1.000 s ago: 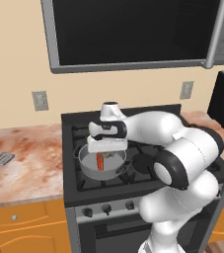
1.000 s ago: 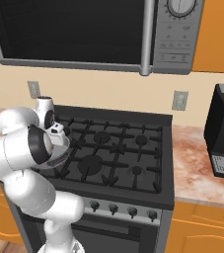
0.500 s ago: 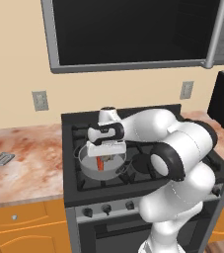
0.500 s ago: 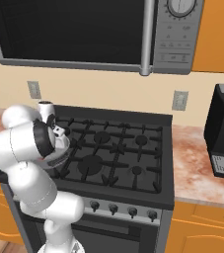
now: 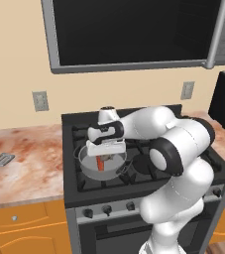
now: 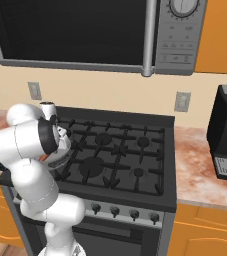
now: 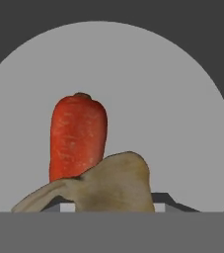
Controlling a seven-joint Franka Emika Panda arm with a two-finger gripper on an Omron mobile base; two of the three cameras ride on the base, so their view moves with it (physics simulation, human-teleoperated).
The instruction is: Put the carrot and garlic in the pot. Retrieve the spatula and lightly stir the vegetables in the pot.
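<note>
Carrot [image 7: 78, 136] is sitting on the pot's [image 7: 182, 99] grey floor, centre-left of the hand view, with the garlic [image 7: 108, 185] right up against the fingertips at the bottom. Can't tell if the gripper [image 5: 105, 151] is clamped on it. Spatula [image 5: 0, 160] lies on the counter [image 5: 29, 163] at the left edge of the left base view.

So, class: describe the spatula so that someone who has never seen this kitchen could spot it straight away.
Start at the black stove in the middle, where the pot sits on a front burner. Go left onto the speckled pink counter, almost to the picture's edge. The spatula lies flat there: a small silver-grey slotted blade with a thin dark handle, apart from everything else.
</note>
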